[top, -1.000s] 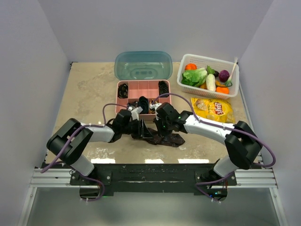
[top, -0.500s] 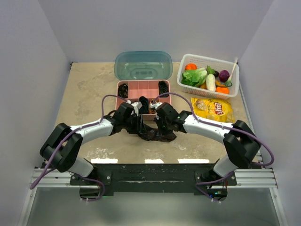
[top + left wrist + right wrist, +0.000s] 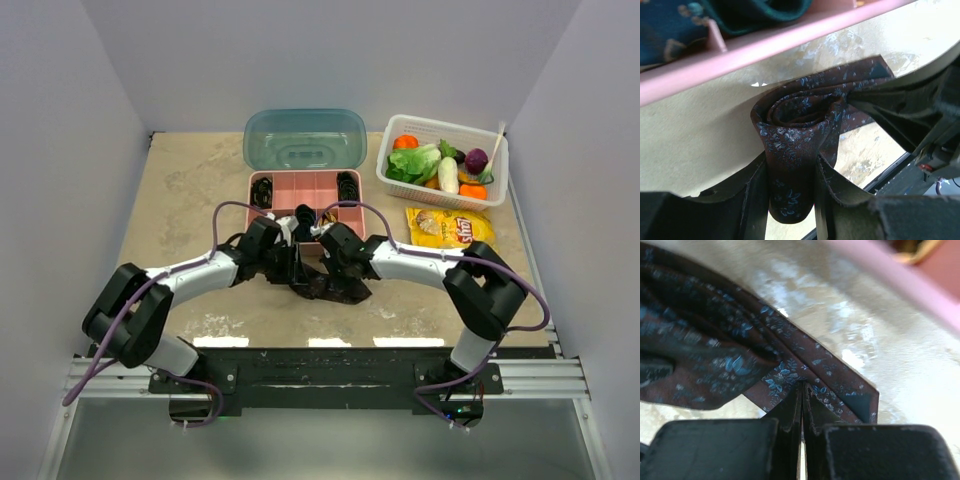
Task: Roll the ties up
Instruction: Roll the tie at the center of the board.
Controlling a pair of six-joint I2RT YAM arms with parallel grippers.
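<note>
A dark brown-maroon tie (image 3: 338,289) with a fine blue speckled pattern lies bunched on the table just in front of the pink tray (image 3: 251,207). In the left wrist view its coiled part (image 3: 797,117) stands between my fingers. My left gripper (image 3: 297,270) is shut on that coil (image 3: 790,172). My right gripper (image 3: 335,263) is shut, its tips (image 3: 802,389) resting on the tie's flat tail (image 3: 790,375). Small dark rolled ties (image 3: 261,190) sit in the tray's compartments.
A teal lid (image 3: 305,138) lies behind the tray. A white basket (image 3: 397,183) of vegetables stands at the back right, with a yellow chip bag (image 3: 450,228) in front of it. The tray's pink wall (image 3: 765,47) is close beyond the coil.
The left gripper moved slightly toward the tray, and the right one came down. The tie, spread out to the right a second ago, is now gathered into a tighter bundle between them.
</note>
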